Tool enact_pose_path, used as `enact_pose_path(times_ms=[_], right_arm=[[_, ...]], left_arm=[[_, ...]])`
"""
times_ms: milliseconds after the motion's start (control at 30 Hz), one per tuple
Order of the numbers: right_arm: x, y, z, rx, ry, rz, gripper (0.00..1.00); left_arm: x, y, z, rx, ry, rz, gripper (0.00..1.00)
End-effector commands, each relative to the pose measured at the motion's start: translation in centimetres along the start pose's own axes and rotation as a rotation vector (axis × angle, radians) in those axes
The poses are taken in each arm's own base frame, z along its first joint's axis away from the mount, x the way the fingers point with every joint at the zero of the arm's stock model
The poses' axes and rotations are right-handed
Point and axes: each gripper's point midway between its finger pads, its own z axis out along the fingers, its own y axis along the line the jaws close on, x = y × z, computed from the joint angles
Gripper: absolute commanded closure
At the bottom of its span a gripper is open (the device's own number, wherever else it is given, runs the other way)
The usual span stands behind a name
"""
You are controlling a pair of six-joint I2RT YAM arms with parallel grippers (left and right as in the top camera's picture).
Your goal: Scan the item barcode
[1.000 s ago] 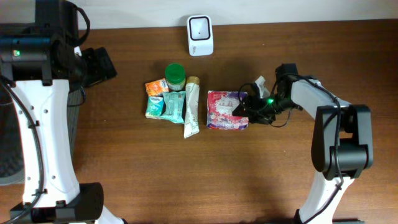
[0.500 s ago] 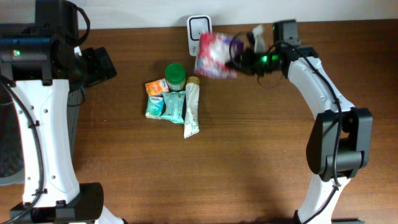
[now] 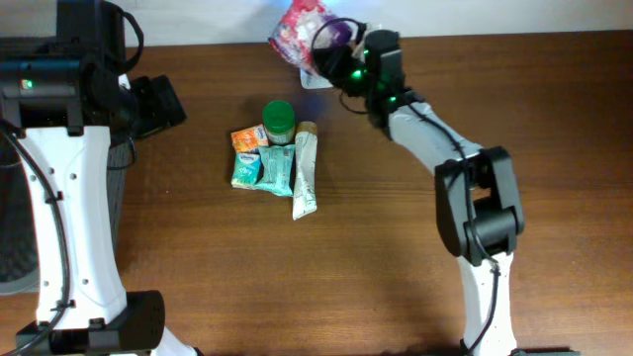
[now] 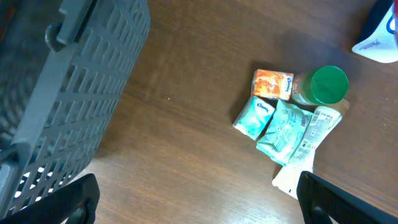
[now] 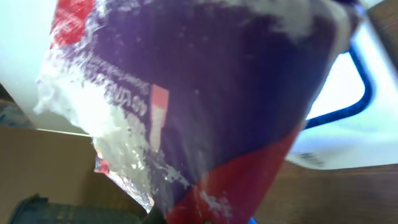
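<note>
My right gripper [image 3: 341, 61] is shut on a pink, purple and red plastic packet [image 3: 301, 27], held up at the table's back edge over the white scanner [image 3: 315, 81], which it mostly covers from overhead. In the right wrist view the crinkled packet [image 5: 205, 106] fills the frame and hides my fingers. The scanner's white face with a blue outline [image 5: 348, 118] shows just behind it at right. My left gripper [image 4: 196, 208] hangs open and empty over bare wood at the far left, with its fingertips [image 4: 71, 199] wide apart.
A pile lies mid-table: a green-lidded bottle [image 3: 278, 117], a white tube [image 3: 304, 173], teal tissue packs [image 3: 259, 168] and an orange pack [image 3: 247, 136]. A grey slatted basket [image 4: 74, 81] stands at the left edge. The scanner's corner [image 4: 379, 43] shows beyond the pile.
The right gripper closed on the packet, lifted it off the table right of the pile, and swung it back and left over the scanner. The left arm has not moved.
</note>
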Motion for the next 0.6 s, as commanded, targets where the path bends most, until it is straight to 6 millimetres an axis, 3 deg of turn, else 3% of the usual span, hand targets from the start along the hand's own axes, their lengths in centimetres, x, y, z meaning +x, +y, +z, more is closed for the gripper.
enact_pose_path(times_ms=[0, 200, 367, 400, 467, 500, 533, 567], right_arm=[[-1.7, 1.0, 0.2, 0.05, -0.129, 0.002, 0.96], [-0.8, -3.1, 1.5, 0.103, -0.104, 0.031, 0.96], [-1.4, -2.7, 1.3, 0.05, -0.079, -0.072, 0.96], [-2.3, -0.7, 0.6, -0.048, -0.046, -0.166, 0.96], [-7.1, 1.7, -2.7, -0.136, -0.063, -0.192, 0.96], [-10.3, 1.6, -5.7, -0.149, -0.079, -0.188, 0.96], [-12.1, 0.4, -7.4, -0.112, -0.086, -0.157, 0.96], [-14.3, -2.5, -10.0, -0.026, -0.095, -0.08, 0.96]], left_arm=[[0.0, 0.2, -0.6, 0.002, -0.016, -0.01, 0.01], [0.0, 0.2, -0.6, 0.002, -0.016, -0.01, 0.01], [0.0, 0.2, -0.6, 0.002, -0.016, -0.01, 0.01], [0.0, 0.2, -0.6, 0.002, -0.016, -0.01, 0.01], [0.0, 0.2, -0.6, 0.002, -0.016, -0.01, 0.01], [0.0, 0.2, -0.6, 0.002, -0.016, -0.01, 0.01], [0.0, 0.2, -0.6, 0.002, -0.016, -0.01, 0.01], [0.0, 0.2, -0.6, 0.002, -0.016, -0.01, 0.01]])
